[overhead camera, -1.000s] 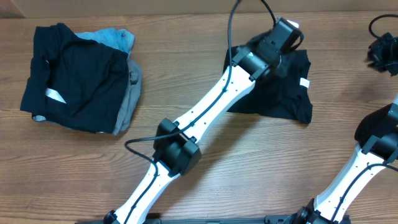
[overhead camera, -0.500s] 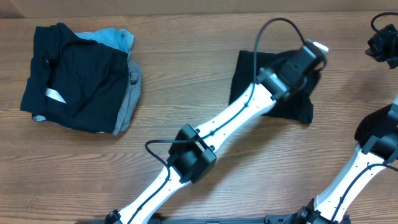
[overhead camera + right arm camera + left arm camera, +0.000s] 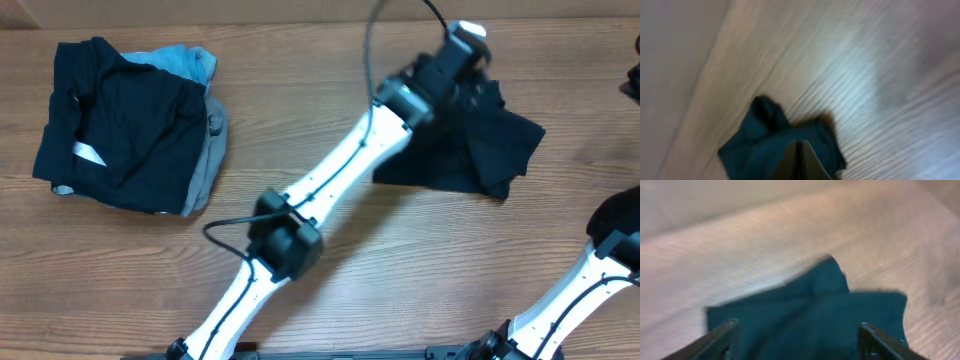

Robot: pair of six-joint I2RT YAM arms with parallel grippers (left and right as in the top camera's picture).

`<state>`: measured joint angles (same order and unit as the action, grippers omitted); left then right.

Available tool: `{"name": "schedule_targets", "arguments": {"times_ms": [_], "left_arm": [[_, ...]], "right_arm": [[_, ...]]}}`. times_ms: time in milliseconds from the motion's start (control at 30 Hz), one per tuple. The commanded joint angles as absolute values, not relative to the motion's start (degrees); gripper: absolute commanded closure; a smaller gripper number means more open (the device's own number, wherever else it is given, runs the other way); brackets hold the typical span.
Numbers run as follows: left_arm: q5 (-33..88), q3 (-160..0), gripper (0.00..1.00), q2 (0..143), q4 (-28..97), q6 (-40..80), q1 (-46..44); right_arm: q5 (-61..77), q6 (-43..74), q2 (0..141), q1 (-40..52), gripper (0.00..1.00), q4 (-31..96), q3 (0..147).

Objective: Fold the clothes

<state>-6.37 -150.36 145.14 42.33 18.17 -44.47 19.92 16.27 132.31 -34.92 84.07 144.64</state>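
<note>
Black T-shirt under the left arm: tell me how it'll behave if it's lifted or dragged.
Likely floppy: the black T-shirt lies in rumpled, uneven folds, so it should droop and lose its shape when lifted. Probably light, since it looks like thin fabric lying nearly flat on the table. If dragged, it would likely bunch up rather than slide whole.

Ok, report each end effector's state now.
Left end effector: open, above the plain black soft-fabric T-shirt.
Right end effector: closed; it holds nothing.
</note>
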Motion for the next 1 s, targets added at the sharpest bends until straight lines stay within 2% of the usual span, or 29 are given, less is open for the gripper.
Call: {"name": "schedule_targets", "arguments": {"times_ms": [0, 33, 200, 333, 533, 800, 967], "left_arm": [[7.9, -151.5, 0.91, 142.2, 45.6, 18.4, -37.1], [14.4, -150.9, 0.96, 143.1, 45.8, 18.4, -35.2], [32.3, -150.5, 0.96, 151.1, 43.9, 17.1, -30.8], [43.7, -150.5, 0.96, 156.9, 36.9, 17.2, -30.3], [43.3, -150.5, 0.96, 160.8, 34.1, 17.1, -31.8], [35.4, -150.5, 0.96, 163.1, 36.0, 18.2, -33.1], [33.9, -150.5, 0.96, 164.7, 36.4, 18.2, -33.4]], "right_arm": [[31.9, 7.1, 129.6, -31.7, 0.96, 85.8, 145.8], [32.3, 6.9, 129.6, -30.6, 0.96, 87.0, 145.7], [32.6, 3.7, 129.8, -23.4, 0.96, 93.8, 145.4], [29.6, 3.2, 129.8, -18.1, 0.96, 97.1, 143.8], [22.6, 3.4, 129.9, -12.0, 0.96, 95.2, 132.4], [19.7, 3.4, 129.9, -11.2, 0.96, 88.1, 115.3], [17.3, 3.4, 129.9, -9.1, 0.96, 88.1, 108.7]]}}
